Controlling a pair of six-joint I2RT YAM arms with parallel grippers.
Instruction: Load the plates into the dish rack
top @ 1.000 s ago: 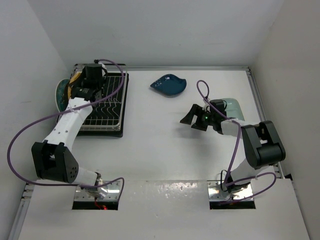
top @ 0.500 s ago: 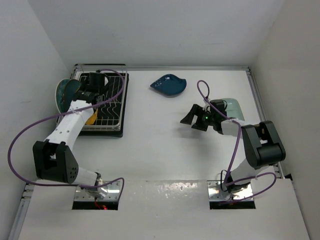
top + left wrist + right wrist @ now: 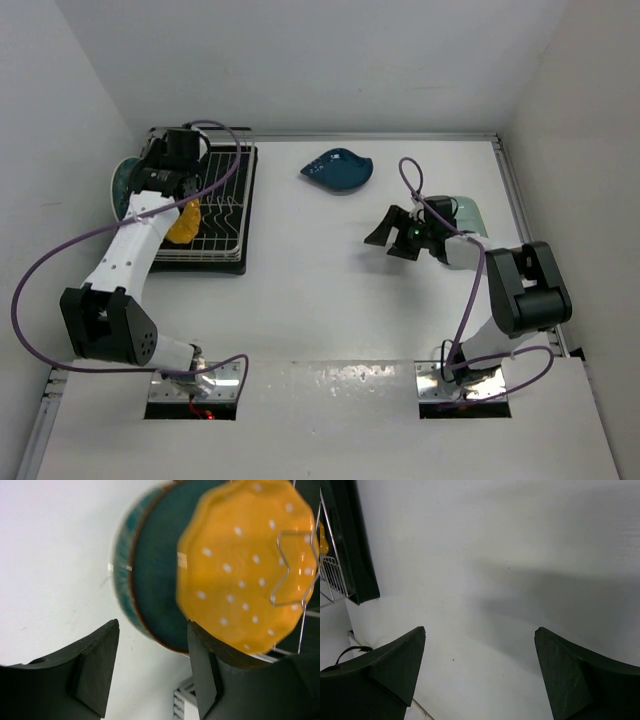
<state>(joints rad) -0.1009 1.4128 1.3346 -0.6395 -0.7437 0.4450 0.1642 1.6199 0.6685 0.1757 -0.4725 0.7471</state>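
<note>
The dish rack (image 3: 215, 228) sits on its black tray (image 3: 247, 200) in the far left corner of the worktop (image 3: 320, 300). Inside it the yellow scalloped plate (image 3: 247, 565) stands on edge among the wire prongs near the rack's left side. Just behind it, stacked face to face at the rack's left edge, stand the dark teal plate (image 3: 155, 590) and a teal-rimmed plate (image 3: 121, 580) too blurred to read its pattern. I cannot tell which slots these two occupy.

The left tool (image 3: 153, 625) hovers beside these plates, jaws apart and holding nothing. The blue leaf-shaped plate (image 3: 338, 168) lies flat near the far edge, midway along it. The mint oblong plate (image 3: 470, 215) lies by the right edge, partly hidden by the right arm. The right tool (image 3: 480, 630) hangs over bare worktop, spread wide and empty.
</note>
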